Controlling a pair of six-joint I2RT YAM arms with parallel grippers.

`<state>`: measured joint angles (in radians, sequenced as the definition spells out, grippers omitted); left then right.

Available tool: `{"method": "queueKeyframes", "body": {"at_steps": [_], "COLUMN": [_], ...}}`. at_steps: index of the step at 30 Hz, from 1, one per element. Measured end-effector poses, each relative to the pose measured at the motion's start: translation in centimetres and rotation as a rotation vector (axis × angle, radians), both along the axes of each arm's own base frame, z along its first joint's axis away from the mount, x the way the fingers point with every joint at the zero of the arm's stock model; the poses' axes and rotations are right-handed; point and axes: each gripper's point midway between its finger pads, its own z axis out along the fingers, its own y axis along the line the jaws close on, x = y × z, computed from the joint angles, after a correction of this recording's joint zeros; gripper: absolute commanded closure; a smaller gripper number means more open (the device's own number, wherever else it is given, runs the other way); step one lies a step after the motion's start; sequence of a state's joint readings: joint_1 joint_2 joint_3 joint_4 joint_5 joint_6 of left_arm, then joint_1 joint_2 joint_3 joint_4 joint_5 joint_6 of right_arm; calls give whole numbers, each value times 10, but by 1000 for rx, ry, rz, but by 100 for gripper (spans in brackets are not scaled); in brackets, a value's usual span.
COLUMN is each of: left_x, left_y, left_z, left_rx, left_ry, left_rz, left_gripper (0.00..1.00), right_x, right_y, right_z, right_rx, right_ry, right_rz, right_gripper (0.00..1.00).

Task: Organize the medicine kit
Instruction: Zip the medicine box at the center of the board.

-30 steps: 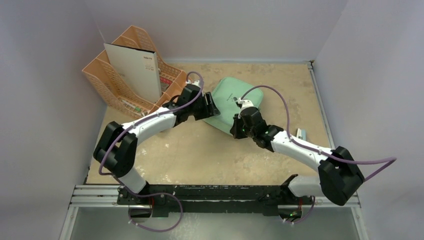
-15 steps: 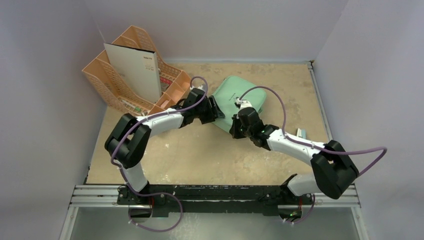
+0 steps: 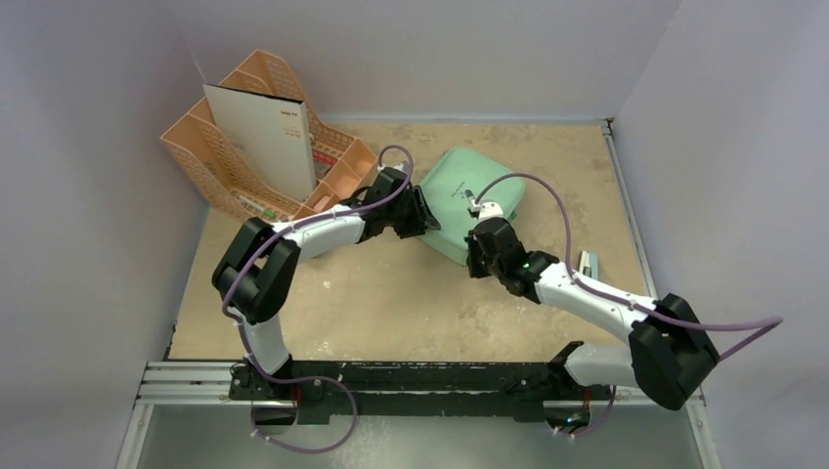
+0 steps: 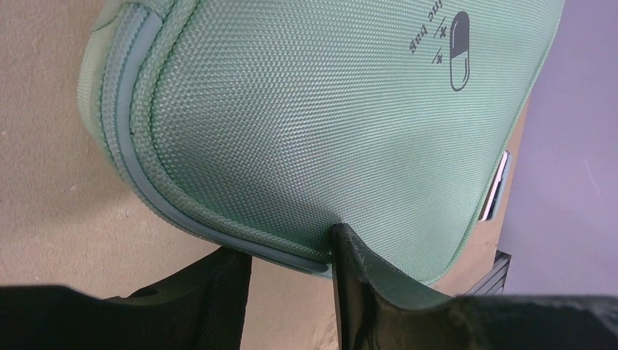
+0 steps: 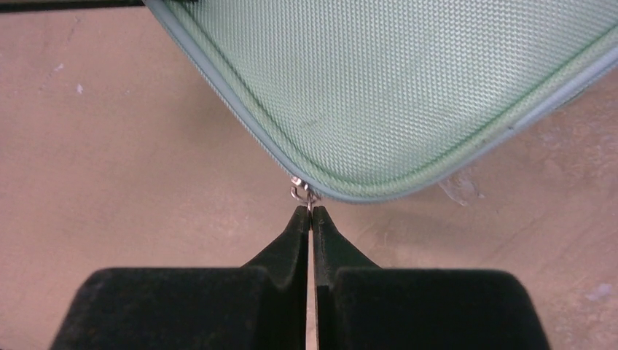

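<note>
The medicine kit (image 3: pixel 459 191), a mint-green zippered case, lies closed at the middle back of the table. My left gripper (image 3: pixel 422 210) is at its left edge. In the left wrist view the kit (image 4: pixel 306 124) fills about half the frame. My left gripper (image 4: pixel 288 251) straddles the kit's rim, with one finger denting the top fabric and the other under the edge. My right gripper (image 3: pixel 473 260) is at the kit's near corner. Seen from the right wrist, this gripper (image 5: pixel 311 211) is shut on the small metal zipper pull (image 5: pixel 301 192) at the corner of the kit (image 5: pixel 408 80).
A peach desk organizer (image 3: pixel 210 161) holding a white booklet (image 3: pixel 264 137) stands at the back left, close to my left arm. A small pale item (image 3: pixel 587 262) lies right of the kit. Walls enclose the table on three sides.
My left gripper has moved right onto the kit's edge and its jaws have narrowed. My right gripper, still shut, has shifted slightly right and nearer, and the kit has turned a little.
</note>
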<state>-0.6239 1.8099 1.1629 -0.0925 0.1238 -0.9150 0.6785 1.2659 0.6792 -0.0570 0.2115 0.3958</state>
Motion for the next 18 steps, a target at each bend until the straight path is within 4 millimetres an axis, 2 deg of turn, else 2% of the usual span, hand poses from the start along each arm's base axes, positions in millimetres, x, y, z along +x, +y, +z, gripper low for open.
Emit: {"method": "queueKeyframes", "body": {"at_steps": [7,13,18], "left_x": [12,20,23], "left_y": [0,4,5], "left_z": [-2,-2,-1], "left_rx": [11,0,-12], "left_ry": [-29,-56,-72], "left_rz": [-17,-19,-40], "left_gripper": [75,75,75], "right_x": [-4,8,10], "right_y": [-20,-50,-44], "right_z": [9,15,13], "right_rx": [-29,-29,1], "right_ry": [-36,-39,-28], "right_rz": [0,-61,-14], "right_gripper": [100,100,100]}}
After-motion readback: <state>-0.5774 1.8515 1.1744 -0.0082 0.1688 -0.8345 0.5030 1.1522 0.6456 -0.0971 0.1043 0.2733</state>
